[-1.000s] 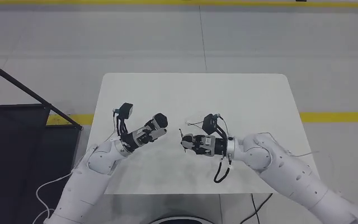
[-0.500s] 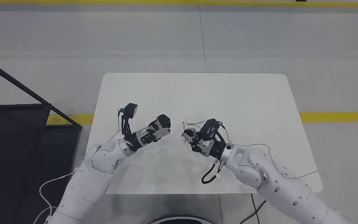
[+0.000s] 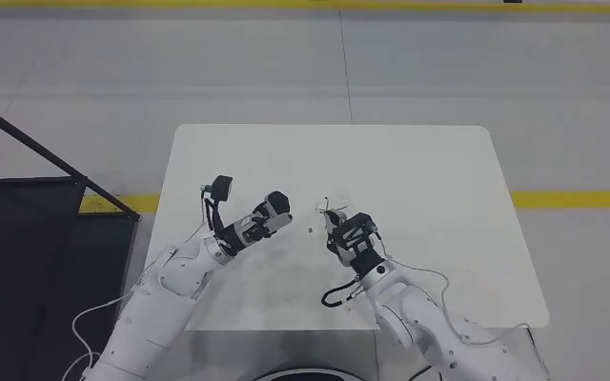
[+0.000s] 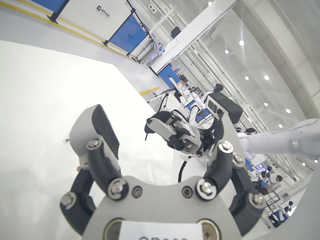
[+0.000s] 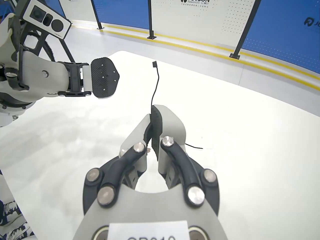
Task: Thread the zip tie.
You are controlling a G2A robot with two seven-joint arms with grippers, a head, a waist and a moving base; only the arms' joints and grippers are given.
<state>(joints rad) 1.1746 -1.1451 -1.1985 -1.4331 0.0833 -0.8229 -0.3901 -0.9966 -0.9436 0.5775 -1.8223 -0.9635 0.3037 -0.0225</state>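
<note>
We are recording both arms poised over the white table. In the top view the right gripper is sitting close to the table's centre. The left gripper is hanging at its 9 o'clock, near it but apart from it.

The right gripper's jaws are pressing together on the zip tie and pinching the strap between the black ribbed pads. We are noting the tie as a thin black strap. It is bending in a slight curve and carrying a small square head at its free end. The strap is projecting past the fingertips, and in the top view it is pointing toward roughly 12 o'clock. It is standing clear of the tabletop, with the head touching nothing.

A fine black strand is showing just beside the right gripper's finger. We are taking it to be the tie's tail, though it is too thin for us to be certain.

The left gripper's jaws are standing spread wide and gripping nothing. Their opening is facing the right gripper and the tie's head.
</note>
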